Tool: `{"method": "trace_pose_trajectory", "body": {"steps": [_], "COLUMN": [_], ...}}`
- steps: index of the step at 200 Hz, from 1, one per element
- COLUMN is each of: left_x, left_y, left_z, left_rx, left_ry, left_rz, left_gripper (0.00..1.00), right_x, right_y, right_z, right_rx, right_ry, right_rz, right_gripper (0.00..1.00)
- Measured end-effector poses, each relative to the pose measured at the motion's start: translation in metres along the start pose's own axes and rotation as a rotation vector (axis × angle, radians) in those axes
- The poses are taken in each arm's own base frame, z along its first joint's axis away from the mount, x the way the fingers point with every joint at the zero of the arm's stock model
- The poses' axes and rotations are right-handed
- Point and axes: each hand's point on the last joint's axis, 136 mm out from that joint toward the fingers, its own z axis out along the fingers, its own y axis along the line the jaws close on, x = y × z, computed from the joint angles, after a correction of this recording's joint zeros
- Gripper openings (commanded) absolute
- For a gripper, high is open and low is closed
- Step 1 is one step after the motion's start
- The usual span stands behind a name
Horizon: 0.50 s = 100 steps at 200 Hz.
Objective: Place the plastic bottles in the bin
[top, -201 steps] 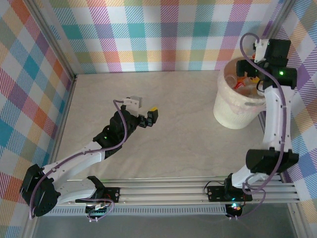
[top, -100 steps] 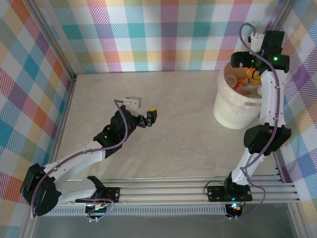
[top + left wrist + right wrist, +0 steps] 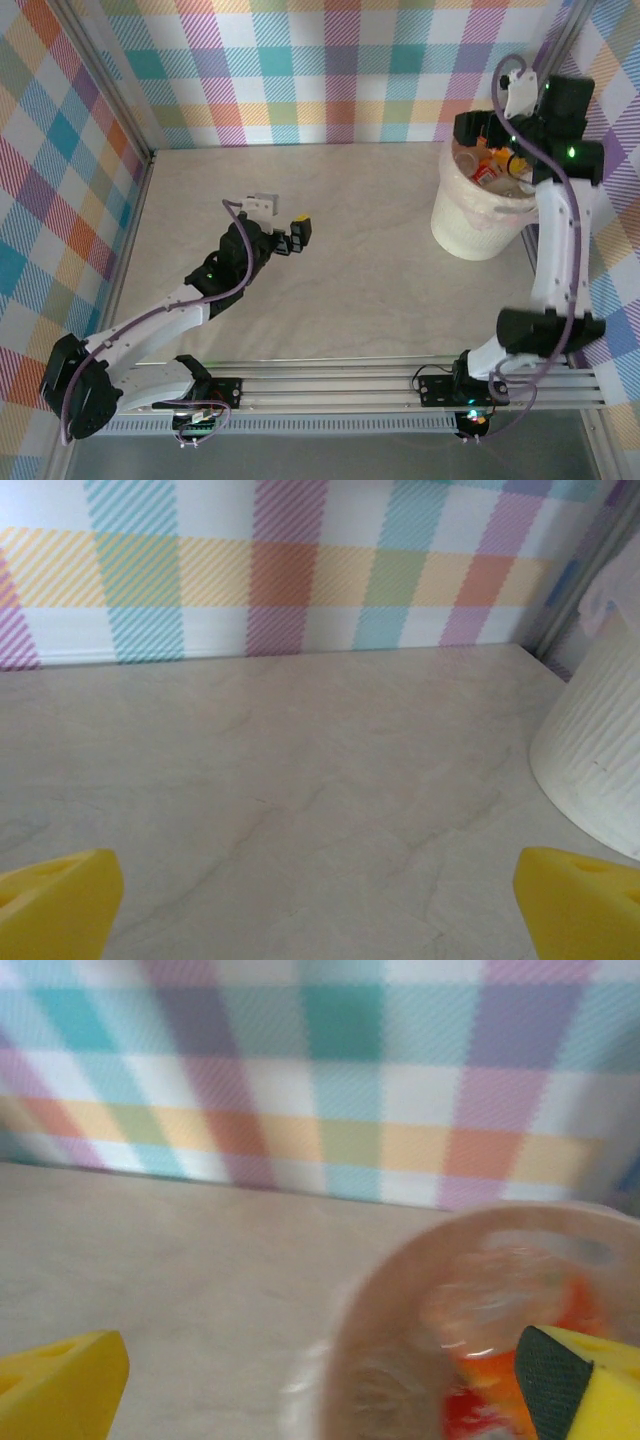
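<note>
No text, brand, number or sign reads legibly. The plastic bottles (image 3: 487,171) in the bin (image 3: 465,226), far right, carry orange and red labels. In the top view the print is too small to make out. In the right wrist view the same orange and red show as a blur, with no lettering to tell.
</note>
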Motion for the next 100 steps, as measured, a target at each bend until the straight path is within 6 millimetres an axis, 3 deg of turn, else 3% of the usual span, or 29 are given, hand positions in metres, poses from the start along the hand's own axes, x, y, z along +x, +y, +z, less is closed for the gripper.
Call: {"method": "trace_pose_trajectory", "body": {"steps": [25,47,71,100], "left_x": [-0.013,-0.023,-0.029,-0.021], "left_y": [0.023,0.055,0.093,0.145], "left_z": [-0.014,-0.032,-0.055,-0.091], "left_rx": [-0.095,-0.221,-0.378,-0.568], "left_ry": [-0.033,-0.061,-0.074,-0.098], "left_rz": [-0.01,-0.017,-0.018,-0.033], "left_gripper": [1.0,1.0,1.0,1.0], "right_x": [0.028,0.067,0.116,0.183], "right_y": [0.059,0.08,0.077,0.058], "right_z": [-0.043,-0.063,-0.063,-0.043], "right_rx": [-0.19,-0.271,-0.229,-0.122], "right_ry": [-0.084,-0.088,-0.027,0.117], "right_rz": [0.032,0.094,0.191,0.298], "right_gripper": [1.0,1.0,1.0,1.0]}}
